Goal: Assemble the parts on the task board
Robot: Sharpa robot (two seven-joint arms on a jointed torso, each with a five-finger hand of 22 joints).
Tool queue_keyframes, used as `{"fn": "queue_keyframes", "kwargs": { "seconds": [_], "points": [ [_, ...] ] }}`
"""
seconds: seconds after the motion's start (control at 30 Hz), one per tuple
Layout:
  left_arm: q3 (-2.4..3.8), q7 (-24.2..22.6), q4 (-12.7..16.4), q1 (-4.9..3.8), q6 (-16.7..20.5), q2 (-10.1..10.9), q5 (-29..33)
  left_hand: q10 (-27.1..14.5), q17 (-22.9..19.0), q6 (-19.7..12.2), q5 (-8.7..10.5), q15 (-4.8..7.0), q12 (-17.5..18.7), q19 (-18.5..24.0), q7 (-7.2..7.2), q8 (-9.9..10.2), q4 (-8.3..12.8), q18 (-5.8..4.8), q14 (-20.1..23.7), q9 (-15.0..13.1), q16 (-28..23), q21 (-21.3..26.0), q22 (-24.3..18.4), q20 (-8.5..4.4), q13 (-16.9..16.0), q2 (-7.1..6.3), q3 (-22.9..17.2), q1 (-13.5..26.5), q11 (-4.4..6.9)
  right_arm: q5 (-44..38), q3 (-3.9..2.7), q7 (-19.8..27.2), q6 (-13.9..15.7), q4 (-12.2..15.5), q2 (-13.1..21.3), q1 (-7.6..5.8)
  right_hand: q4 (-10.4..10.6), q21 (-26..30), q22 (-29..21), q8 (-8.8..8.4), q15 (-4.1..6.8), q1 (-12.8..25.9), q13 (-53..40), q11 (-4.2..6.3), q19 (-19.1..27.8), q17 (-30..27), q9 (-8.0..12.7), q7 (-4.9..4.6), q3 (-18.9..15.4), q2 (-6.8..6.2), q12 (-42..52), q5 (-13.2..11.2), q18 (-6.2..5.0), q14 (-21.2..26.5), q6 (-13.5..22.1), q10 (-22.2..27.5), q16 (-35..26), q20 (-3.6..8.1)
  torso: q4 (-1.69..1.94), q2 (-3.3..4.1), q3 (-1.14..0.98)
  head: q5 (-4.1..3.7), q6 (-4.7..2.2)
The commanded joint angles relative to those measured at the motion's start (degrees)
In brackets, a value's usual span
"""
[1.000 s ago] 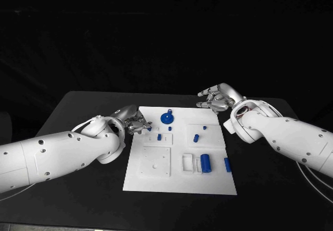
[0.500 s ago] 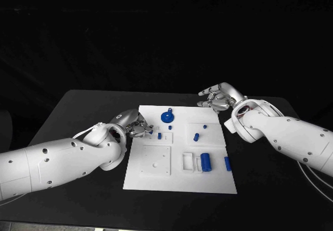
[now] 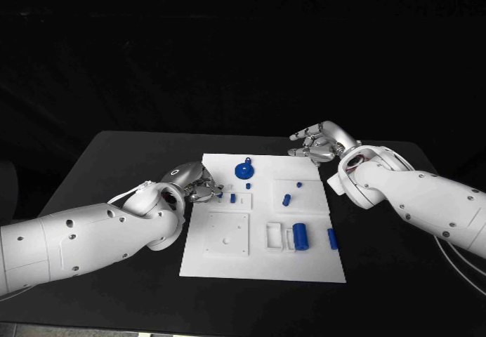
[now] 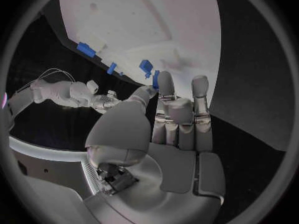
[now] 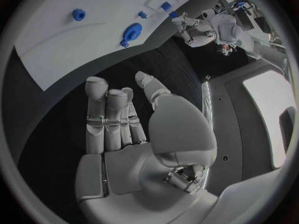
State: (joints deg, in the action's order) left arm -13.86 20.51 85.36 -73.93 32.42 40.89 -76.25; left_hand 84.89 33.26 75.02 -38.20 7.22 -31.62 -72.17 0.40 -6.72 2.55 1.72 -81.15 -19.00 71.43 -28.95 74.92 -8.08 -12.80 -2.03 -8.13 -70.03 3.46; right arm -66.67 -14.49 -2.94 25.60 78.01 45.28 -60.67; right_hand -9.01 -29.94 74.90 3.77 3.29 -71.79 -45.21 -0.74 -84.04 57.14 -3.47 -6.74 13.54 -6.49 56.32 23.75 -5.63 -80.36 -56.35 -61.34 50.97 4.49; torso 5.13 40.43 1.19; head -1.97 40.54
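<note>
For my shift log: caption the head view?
Left hand at the white board's left edge beside small blue parts; right hand open beyond its far corner.

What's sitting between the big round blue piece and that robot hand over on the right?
Only bare white task board, then a strip of black table, lies between the round blue part and the right hand, as the head view shows.

The head camera looks down from above at the table [image 3: 121,151], board [image 3: 265,263] mid-frame. Each wrist fisheye sits close behind its own hand, left hand [image 4: 171,134] and right hand [image 5: 134,134], facing the board [image 4: 156,20] [image 5: 81,45] in the upper frame. All three share it.
</note>
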Motion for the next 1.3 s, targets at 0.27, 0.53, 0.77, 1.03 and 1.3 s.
{"fn": "queue_keyframes", "kwargs": {
  "seconds": [0.27,0.53,0.77,1.03,1.3],
  "points": [
    [0.04,1.1,-0.6,0.19,-3.0,-0.6,-2.0,2.0,-0.2,0.7,-0.16,0.28,-0.4,0.2,-0.24,0.4,8.2,1.12,-0.1,0.1,0.3,-0.3,1.2,0.14,0.1,-0.13,-8.7,-0.5,1.42,-0.1,-0.03,0.5,-0.4,0.1,-0.1,0.07,0.4,-0.1,3.4,-0.32,0.23,0.3,0.0,0.26,-1.9,0.1,0.0,-0.12,0.0,0.01,0.1,0.4,-0.89,-0.1,0.1,-0.3,0.0,0.05,-0.01,0.01,0.03,-0.16,0.27],
    [0.04,1.5,-1.2,0.37,-4.2,-1.0,-2.4,2.0,-0.3,0.7,-0.14,0.26,-0.4,0.2,-0.23,0.4,8.2,1.14,-0.1,0.1,0.2,-0.3,1.1,0.18,0.1,-0.15,-8.7,-0.5,1.4,-0.1,-0.03,0.5,-0.4,0.1,-0.1,0.08,0.3,-0.1,3.4,-0.32,0.24,0.3,0.1,0.26,-2.0,0.1,0.0,-0.12,0.1,0.0,0.1,0.4,-0.89,-0.1,0.2,-0.3,-0.1,0.06,0.0,-0.01,0.01,-0.3,0.23],
    [0.04,1.5,-1.5,0.63,-4.9,-1.2,-4.0,2.0,-0.4,0.7,-0.14,0.24,-0.4,0.2,-0.24,0.4,8.1,1.16,-0.1,0.1,0.2,-0.3,1.1,0.22,0.1,-0.15,-8.7,-0.5,1.38,-0.1,-0.03,0.5,-0.4,0.2,0.0,0.09,0.3,-0.1,3.4,-0.32,0.24,0.3,0.1,0.26,-2.0,0.1,0.0,-0.12,0.1,0.0,0.1,0.4,-0.89,-0.1,0.2,-0.3,-0.1,0.06,0.02,0.0,0.01,-0.41,0.36],
    [0.04,1.8,-1.6,0.76,-5.7,-1.4,-5.2,2.0,-0.4,0.7,-0.13,0.22,-0.4,0.2,-0.24,0.4,8.1,1.18,-0.1,0.1,0.2,-0.3,1.1,0.25,0.1,-0.17,-8.7,-0.5,1.36,-0.1,-0.03,0.5,-0.5,0.2,0.0,0.1,0.3,-0.1,3.4,-0.33,0.23,0.3,0.1,0.26,-2.0,0.1,0.0,-0.12,0.1,0.03,0.1,0.4,-0.89,-0.2,0.2,-0.3,0.0,0.06,0.0,-0.01,0.02,-0.42,0.45],
    [0.04,2.3,-1.4,0.79,-6.7,-1.3,-5.8,2.0,-0.5,0.7,-0.13,0.17,-0.3,0.3,-0.23,0.5,7.9,1.27,-0.1,0.2,0.1,-0.3,1.1,0.37,0.2,-0.24,-8.6,-0.5,1.31,-0.1,-0.03,0.5,-0.5,0.1,0.0,0.11,0.3,-0.1,3.4,-0.33,0.23,0.3,0.1,0.26,-2.0,0.1,0.0,-0.12,0.1,0.03,0.1,0.4,-0.89,-0.2,0.2,-0.3,0.0,0.06,0.02,-0.01,0.01,-0.46,0.52]
  ]
}}
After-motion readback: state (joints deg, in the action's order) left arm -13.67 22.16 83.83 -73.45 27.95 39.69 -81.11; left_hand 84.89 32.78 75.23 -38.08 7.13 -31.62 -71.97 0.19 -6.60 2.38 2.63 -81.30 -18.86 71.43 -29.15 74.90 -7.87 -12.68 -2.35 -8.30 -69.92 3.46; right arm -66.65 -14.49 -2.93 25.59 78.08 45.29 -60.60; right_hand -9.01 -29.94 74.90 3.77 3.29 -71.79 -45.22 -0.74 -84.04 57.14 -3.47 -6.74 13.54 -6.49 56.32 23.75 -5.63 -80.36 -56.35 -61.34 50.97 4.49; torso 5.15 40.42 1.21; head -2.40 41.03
